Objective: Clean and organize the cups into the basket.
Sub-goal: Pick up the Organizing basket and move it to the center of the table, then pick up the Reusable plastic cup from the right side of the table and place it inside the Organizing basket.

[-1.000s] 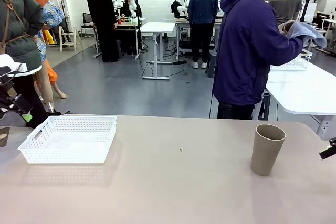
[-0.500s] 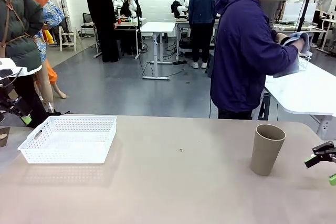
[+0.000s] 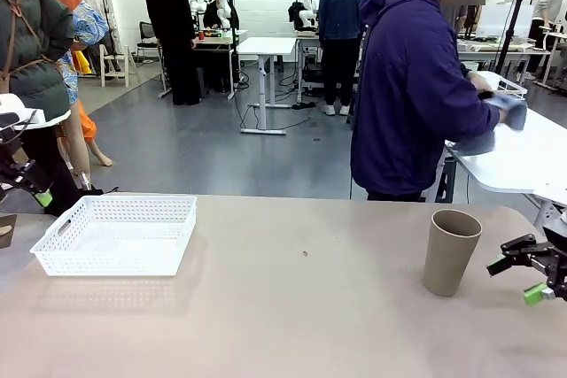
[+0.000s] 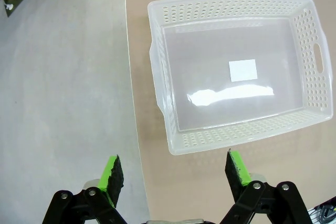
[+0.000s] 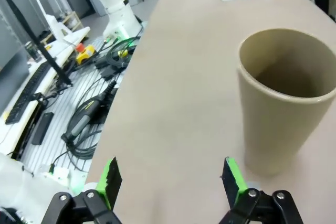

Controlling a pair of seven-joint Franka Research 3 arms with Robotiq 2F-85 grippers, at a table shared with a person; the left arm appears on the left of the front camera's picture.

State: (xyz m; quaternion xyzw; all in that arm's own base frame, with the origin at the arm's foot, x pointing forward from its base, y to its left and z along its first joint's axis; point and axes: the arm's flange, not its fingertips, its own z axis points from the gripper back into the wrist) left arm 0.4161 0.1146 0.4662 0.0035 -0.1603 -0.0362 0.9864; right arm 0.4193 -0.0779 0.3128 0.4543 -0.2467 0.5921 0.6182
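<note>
Right tool sits low and level over the bench, fingers apart, with the tan cup upright just ahead. Left tool points straight down, fingers apart, with the basket just beyond its tips.

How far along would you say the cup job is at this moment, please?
Done: nothing visible yet; the white basket holds no cups. In hand: the right gripper, fingers open, sits beside the upright tan cup without gripping it, and the left gripper hangs open near the basket. Left: grasping that cup and placing it in the basket.
</note>
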